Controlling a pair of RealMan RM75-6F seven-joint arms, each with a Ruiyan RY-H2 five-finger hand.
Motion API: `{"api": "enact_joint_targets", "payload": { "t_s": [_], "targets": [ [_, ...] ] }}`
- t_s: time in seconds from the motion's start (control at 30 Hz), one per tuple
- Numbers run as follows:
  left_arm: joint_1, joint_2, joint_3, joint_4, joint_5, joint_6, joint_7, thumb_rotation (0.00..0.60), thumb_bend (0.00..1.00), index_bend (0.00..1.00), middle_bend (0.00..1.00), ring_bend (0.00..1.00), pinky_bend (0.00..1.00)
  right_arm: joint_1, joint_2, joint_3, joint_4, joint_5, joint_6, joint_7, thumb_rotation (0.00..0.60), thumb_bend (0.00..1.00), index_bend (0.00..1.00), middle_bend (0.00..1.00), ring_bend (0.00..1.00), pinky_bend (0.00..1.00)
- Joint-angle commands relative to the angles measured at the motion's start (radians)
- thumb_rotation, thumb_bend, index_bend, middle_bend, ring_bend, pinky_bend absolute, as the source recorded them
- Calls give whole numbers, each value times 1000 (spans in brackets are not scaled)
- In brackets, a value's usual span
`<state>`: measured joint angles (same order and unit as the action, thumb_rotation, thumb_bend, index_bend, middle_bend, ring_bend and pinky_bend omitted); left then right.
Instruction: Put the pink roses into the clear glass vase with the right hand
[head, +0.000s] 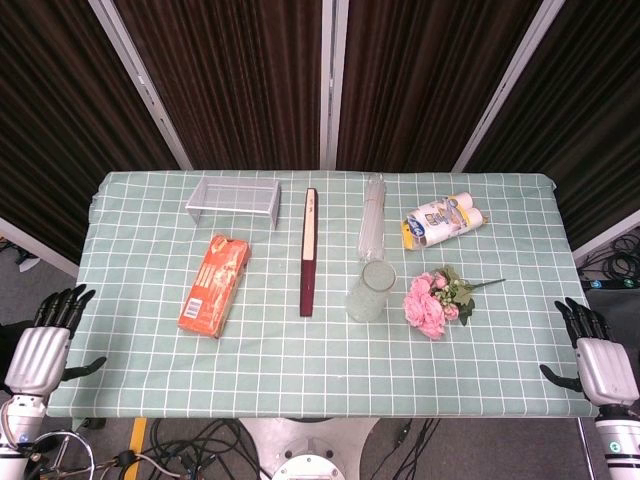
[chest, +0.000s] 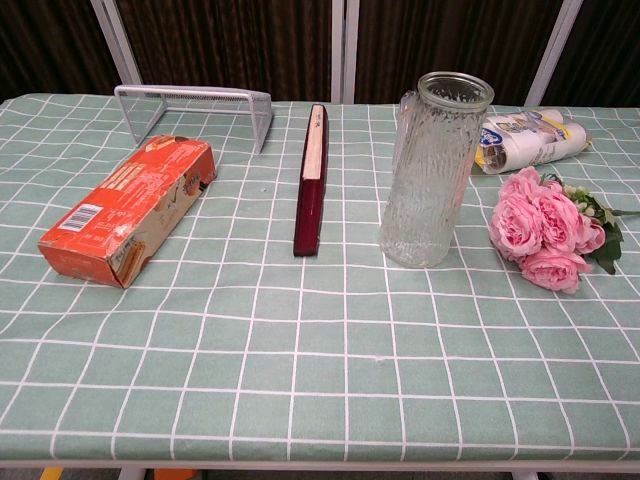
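Observation:
The pink roses (head: 432, 301) (chest: 543, 229) lie flat on the checked cloth, blooms toward me, green stem pointing to the far right. Just to their left the clear glass vase (head: 370, 289) (chest: 433, 171) stands upright with nothing in it. My right hand (head: 596, 356) hangs at the table's right edge, fingers apart, holding nothing, well right of the roses. Off the left edge my left hand (head: 45, 340) is likewise open and idle. The chest view shows neither hand.
A dark red book (head: 309, 250) (chest: 312, 178) lies left of the vase. An orange carton (head: 214, 284) (chest: 128, 209) is further left, a wire rack (head: 234, 199) (chest: 194, 108) behind it. A white and yellow packet (head: 442, 220) (chest: 530, 140) sits behind the roses.

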<state>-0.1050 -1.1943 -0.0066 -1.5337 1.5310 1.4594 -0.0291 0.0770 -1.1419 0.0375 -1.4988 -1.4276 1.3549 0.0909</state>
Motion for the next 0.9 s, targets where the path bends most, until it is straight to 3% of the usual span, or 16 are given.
{"api": "enact_joint_targets", "payload": {
  "t_s": [0.03, 0.47, 0.9],
  "targets": [
    [0, 1, 1, 0, 5, 3, -2, 600, 0, 75, 18, 0, 69, 0, 2, 1, -2, 2, 0, -1, 600, 79, 0, 0, 0, 0],
    [13, -57, -48, 59, 1, 93, 71, 600, 0, 75, 17, 0, 66, 4, -1, 1, 0, 1, -8, -2, 600, 78, 0, 0, 0, 0],
    [1, -36, -47, 41, -31, 39, 55, 600, 0, 76, 17, 0, 70, 59, -22, 4, 15, -39, -52, -70, 600, 88, 0, 0, 0, 0]
  ]
}}
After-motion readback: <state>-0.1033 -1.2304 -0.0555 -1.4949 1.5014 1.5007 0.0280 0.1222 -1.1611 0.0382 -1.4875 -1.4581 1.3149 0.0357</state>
